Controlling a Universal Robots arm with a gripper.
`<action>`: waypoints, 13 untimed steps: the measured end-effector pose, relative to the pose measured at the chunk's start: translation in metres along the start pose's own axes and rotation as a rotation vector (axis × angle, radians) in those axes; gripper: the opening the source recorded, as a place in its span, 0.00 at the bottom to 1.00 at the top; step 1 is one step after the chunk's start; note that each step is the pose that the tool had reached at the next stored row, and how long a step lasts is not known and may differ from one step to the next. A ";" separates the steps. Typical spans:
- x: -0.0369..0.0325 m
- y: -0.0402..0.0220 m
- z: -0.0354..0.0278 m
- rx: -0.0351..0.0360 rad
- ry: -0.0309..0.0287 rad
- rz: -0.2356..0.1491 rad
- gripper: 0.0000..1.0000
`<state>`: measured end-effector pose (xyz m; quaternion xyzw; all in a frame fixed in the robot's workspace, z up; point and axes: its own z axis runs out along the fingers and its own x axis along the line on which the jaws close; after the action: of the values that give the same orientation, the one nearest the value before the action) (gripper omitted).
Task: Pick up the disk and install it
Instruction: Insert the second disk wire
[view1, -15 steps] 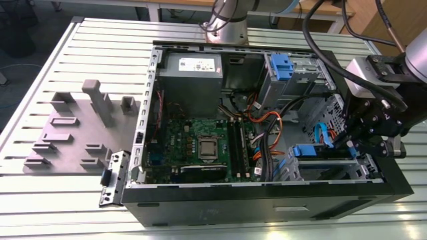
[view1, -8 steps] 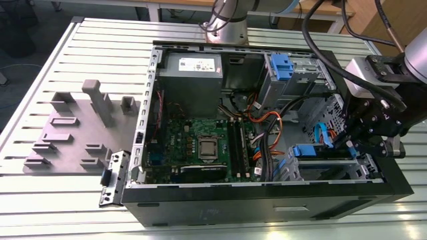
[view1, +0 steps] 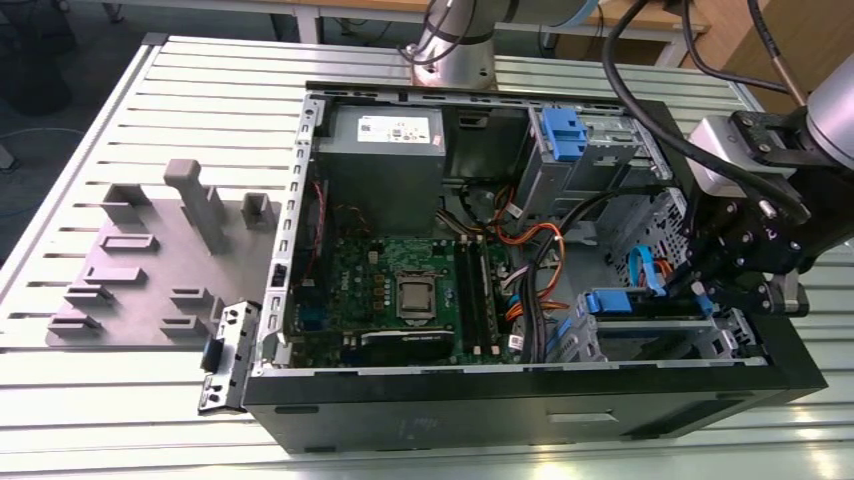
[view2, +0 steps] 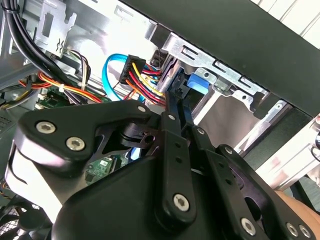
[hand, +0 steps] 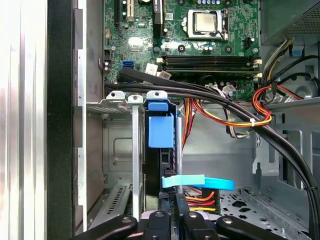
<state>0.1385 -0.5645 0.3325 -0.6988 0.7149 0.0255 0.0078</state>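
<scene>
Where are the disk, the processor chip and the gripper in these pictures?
disk (hand: 161, 131): first wrist view, on its blue plastic handle.
processor chip (hand: 205, 22): first wrist view, on its metal lid.
gripper (hand: 176, 200): first wrist view, between its fingertips.

One disk (blue-handled), one tool.

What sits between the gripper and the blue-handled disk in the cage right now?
In the first wrist view, a light-blue flat cable crosses between the gripper and the disk, with red and orange wires just beneath it.
</scene>
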 end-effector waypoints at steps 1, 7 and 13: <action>-0.0001 0.0000 0.0001 0.0000 -0.0001 0.000 0.16; -0.0001 -0.0006 -0.0013 -0.0007 -0.0012 0.000 0.16; 0.0005 -0.0011 -0.0023 -0.0013 -0.0003 0.000 0.16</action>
<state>0.1397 -0.5651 0.3348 -0.6987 0.7149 0.0261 0.0074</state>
